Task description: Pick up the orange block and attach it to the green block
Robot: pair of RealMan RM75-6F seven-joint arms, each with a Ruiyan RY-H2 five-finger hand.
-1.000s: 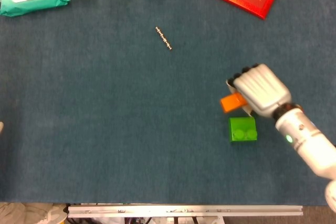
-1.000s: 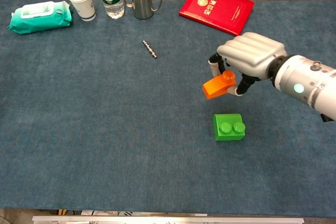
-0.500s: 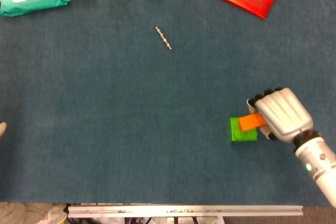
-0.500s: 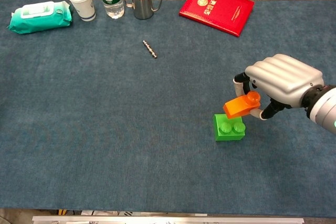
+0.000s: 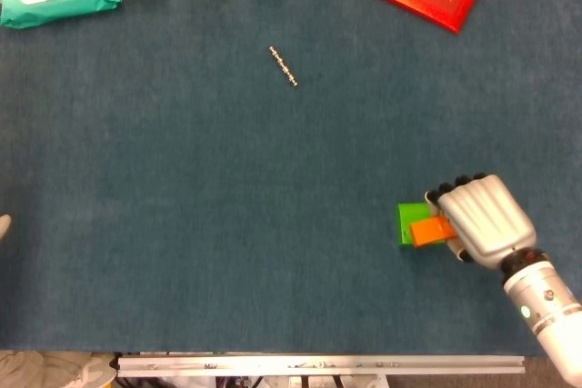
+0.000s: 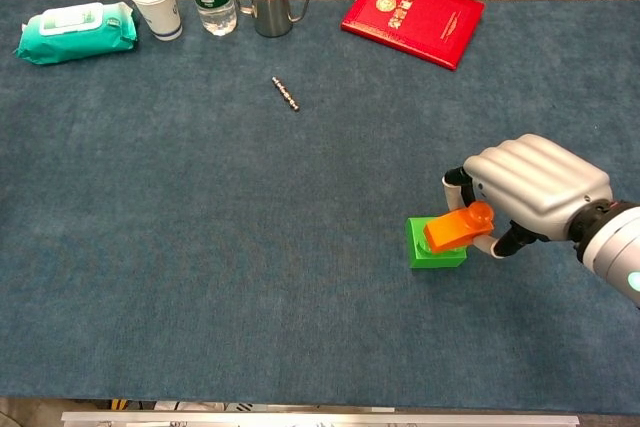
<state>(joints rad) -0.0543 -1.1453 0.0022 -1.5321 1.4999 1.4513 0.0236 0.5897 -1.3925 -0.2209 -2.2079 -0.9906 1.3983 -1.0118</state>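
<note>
Orange block [image 6: 458, 228] tilted over green block [image 6: 432, 246], clasped in right hand [image 6: 535, 190].
Risks jamming crooked or shoving green block aside if pressed while studs sit misaligned.

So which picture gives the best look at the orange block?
The chest view: the orange block shows its side and top stud, tilted over the green block in the right hand. In the head view it is only a small patch beside that hand.

Gold characters on the red booklet [image 6: 413, 17]; too small to read.
</note>
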